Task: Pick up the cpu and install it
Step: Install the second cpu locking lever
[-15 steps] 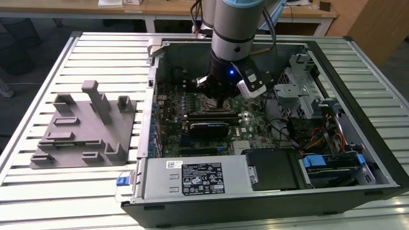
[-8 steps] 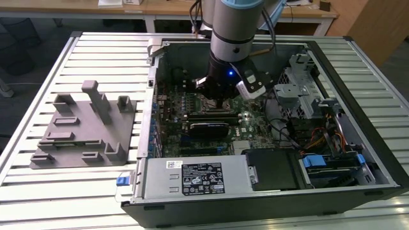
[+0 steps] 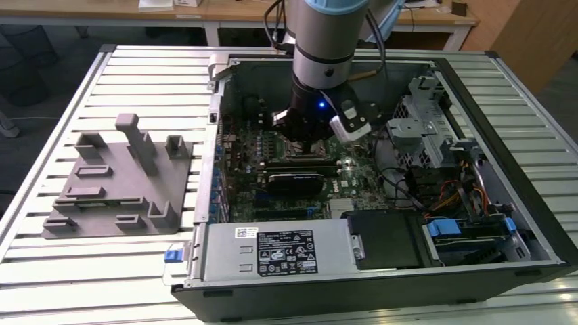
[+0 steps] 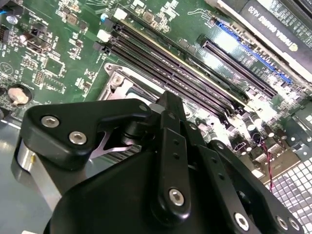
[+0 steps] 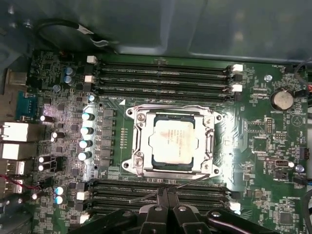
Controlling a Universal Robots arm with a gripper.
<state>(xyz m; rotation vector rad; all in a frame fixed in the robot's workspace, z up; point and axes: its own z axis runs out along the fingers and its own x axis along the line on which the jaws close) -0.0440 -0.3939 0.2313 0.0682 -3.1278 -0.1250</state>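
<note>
The cpu (image 5: 173, 141), a pale silver square chip, lies flat inside the silver socket frame (image 5: 138, 117) on the green motherboard in the first wrist view. My gripper (image 5: 168, 194) hovers just beside the socket over the memory slots. Its black fingers are pressed together and hold nothing. A thin metal socket lever (image 5: 195, 179) runs slantwise under the fingertips. In the exterior view the gripper (image 3: 307, 140) reaches down into the open computer case above the motherboard's middle. The second wrist view looks along the gripper's black linkage (image 4: 170, 161) towards the socket's edge (image 4: 117, 80).
A grey plastic fixture (image 3: 118, 183) stands on the slatted table at the exterior view's left of the case. Inside the case are a graphics card (image 3: 294, 181), a power supply (image 3: 275, 250), drive cages (image 3: 434, 135) and loose cables (image 3: 451, 196). Memory slots (image 5: 161, 78) flank the socket.
</note>
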